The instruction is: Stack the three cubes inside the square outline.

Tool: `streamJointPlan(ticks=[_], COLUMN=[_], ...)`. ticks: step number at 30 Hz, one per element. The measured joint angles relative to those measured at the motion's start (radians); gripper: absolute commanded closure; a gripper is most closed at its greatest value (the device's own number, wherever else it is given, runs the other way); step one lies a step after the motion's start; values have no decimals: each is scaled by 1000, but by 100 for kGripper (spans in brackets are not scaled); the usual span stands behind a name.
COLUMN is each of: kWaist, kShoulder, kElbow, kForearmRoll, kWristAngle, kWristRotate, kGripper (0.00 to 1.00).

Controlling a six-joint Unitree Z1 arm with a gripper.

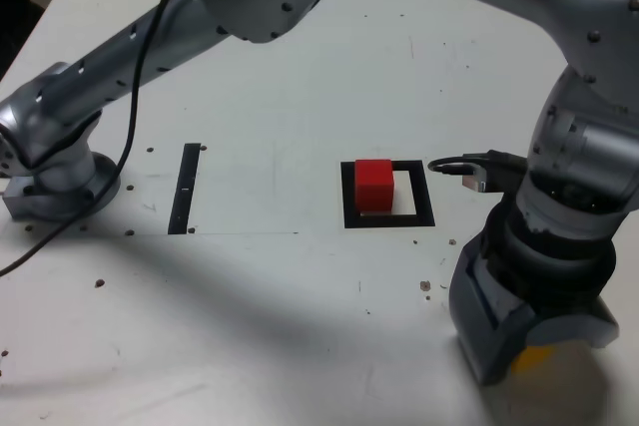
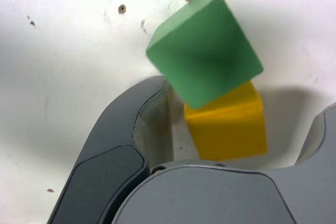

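Wrist view: the claw [image 2: 231, 129] was seen lowered with its jaws spread around the yellow cube [image 2: 226, 124], not visibly pinching it, while the green cube [image 2: 202, 45] lay touching the yellow one just beyond the tips. In the exterior view the red cube [image 1: 374, 185] was seen inside the square outline [image 1: 389, 218], toward that view's left side, with the claw [image 1: 534, 356] well apart near the worktop [image 1: 300, 97] front edge. The yellow pickup was judged in hand; next, closing without nudging green, then a lift across clear worktop was called for.
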Motion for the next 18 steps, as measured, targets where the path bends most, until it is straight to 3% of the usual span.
streamJointPlan(ticks=[6, 10, 18], kWaist=[17, 18, 18], kShoulder=[2, 1, -13], kElbow=[-5, -4, 4], kForearmRoll=[0, -6, -13], kWristAngle=[-19, -12, 1], kWristRotate=[2, 0, 0], kGripper=[43, 61, 73])
